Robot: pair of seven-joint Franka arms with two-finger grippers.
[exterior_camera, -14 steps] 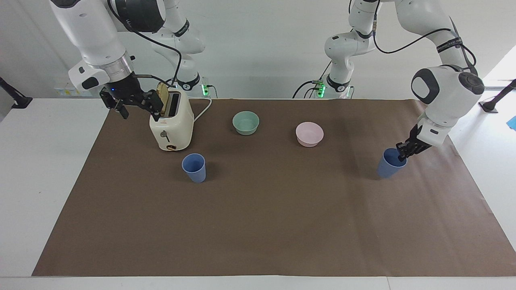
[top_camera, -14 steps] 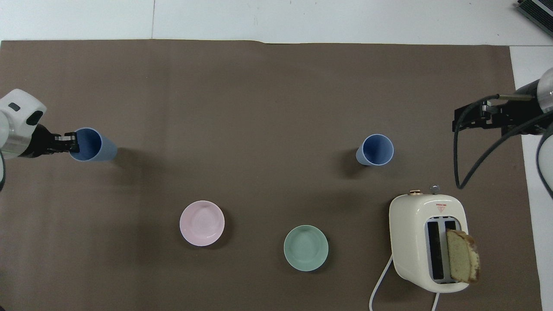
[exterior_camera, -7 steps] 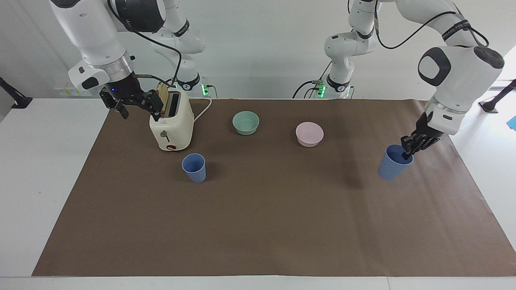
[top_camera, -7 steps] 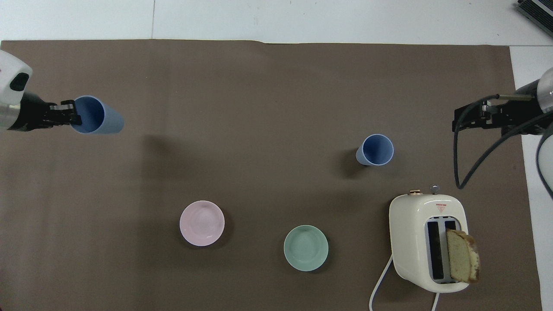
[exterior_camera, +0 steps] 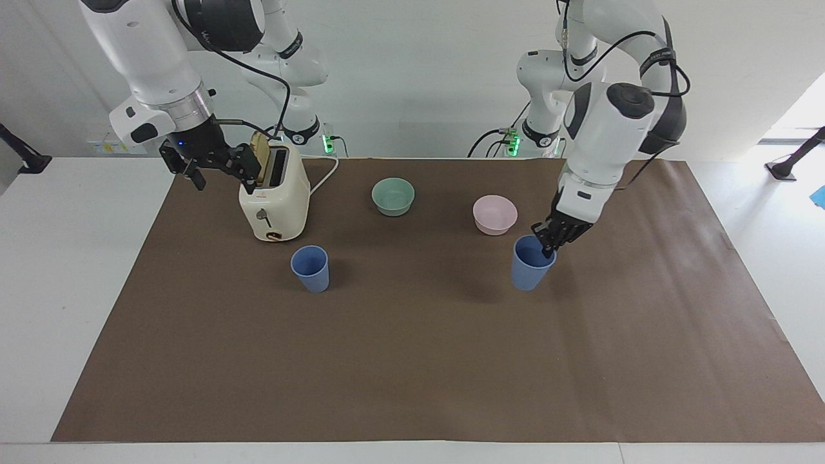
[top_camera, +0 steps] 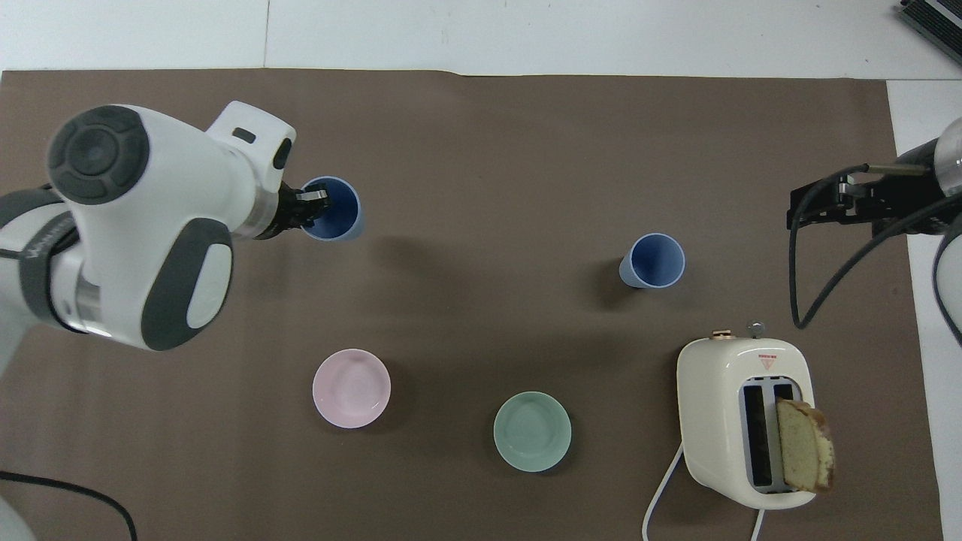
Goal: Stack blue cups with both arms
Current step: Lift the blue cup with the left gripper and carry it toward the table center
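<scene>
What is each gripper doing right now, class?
Left gripper: shut on the rim of a blue cup, carrying it.
Right gripper: open, holding nothing.

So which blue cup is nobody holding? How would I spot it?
Find the cream toaster with bread in its slot. The free blue cup stands upright on the brown mat just beside it, farther from the robots. The other blue cup is pinched at its rim by the left gripper.

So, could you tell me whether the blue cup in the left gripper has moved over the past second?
Yes. The held blue cup, pinched at its rim by the left gripper, has travelled from the left arm's end of the table toward the middle, now beside the pink bowl.
</scene>
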